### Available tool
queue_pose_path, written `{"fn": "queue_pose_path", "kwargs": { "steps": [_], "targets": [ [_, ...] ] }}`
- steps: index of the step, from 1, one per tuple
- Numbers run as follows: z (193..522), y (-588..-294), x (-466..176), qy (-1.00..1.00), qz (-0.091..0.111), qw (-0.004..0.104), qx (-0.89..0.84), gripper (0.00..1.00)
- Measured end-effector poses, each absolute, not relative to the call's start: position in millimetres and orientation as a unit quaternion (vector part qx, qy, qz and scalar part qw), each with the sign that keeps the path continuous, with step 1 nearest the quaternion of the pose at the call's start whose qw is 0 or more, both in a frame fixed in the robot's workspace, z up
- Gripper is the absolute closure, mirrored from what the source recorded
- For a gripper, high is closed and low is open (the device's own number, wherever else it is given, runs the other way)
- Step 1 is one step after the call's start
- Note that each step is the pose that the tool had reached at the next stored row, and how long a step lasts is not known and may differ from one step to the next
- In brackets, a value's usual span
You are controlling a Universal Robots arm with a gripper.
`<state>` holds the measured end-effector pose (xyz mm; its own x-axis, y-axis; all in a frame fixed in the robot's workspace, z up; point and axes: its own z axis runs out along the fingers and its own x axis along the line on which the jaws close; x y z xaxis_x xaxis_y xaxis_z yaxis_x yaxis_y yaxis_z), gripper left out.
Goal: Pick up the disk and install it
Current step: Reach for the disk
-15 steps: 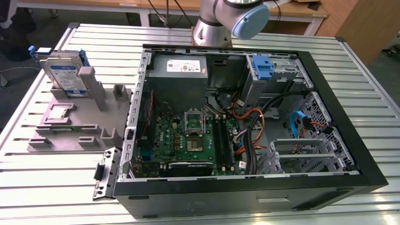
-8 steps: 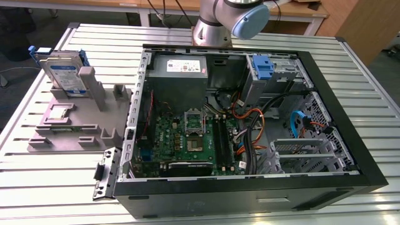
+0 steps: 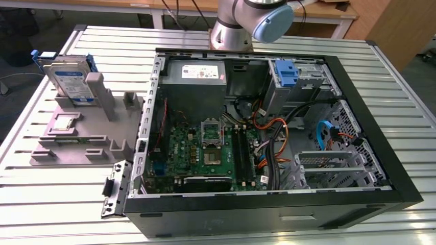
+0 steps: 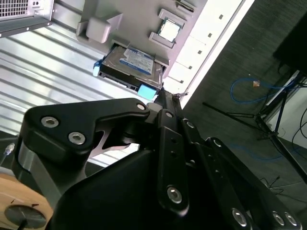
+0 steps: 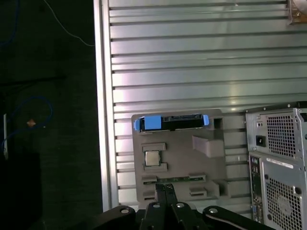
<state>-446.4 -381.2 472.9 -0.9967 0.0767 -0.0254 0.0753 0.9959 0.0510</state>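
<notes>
On the exterior view's left, you have the disk (image 3: pixel 68 80) standing on edge in a slot at the far end of the grey holder (image 3: pixel 102 133). The holder lies on the ribbed metal surface (image 3: pixel 48 204). A small square chip (image 3: pixel 63 122) sits in a recess of the same holder, on the near side of the disk. Just beside the holder, toward the exterior view's right, the computer case (image 3: pixel 385 138) lies with its open side up. Inside it you can see the green circuit board (image 3: pixel 204 150), a grey metal box (image 3: pixel 197 74) at the far side, and a blue bracket (image 3: pixel 287 73) further right. The arm (image 3: pixel 256 20) rises behind the case. In the first wrist view, your gripper (image 5: pixel 165 188) has its fingertips closed together. It holds nothing and hangs well apart from the disk.
</notes>
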Motion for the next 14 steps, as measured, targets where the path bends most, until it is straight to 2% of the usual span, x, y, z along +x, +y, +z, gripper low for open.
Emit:
{"fn": "queue_pose_path", "kwargs": {
  "steps": [7,14],
  "targets": [
    [504.6,-381.2,-446.4,0.999,0.025,0.014,0.038,0.89],
    [502.4,-381.2,-446.7,0.999,0.025,0.014,0.038,0.89]
  ]
}}
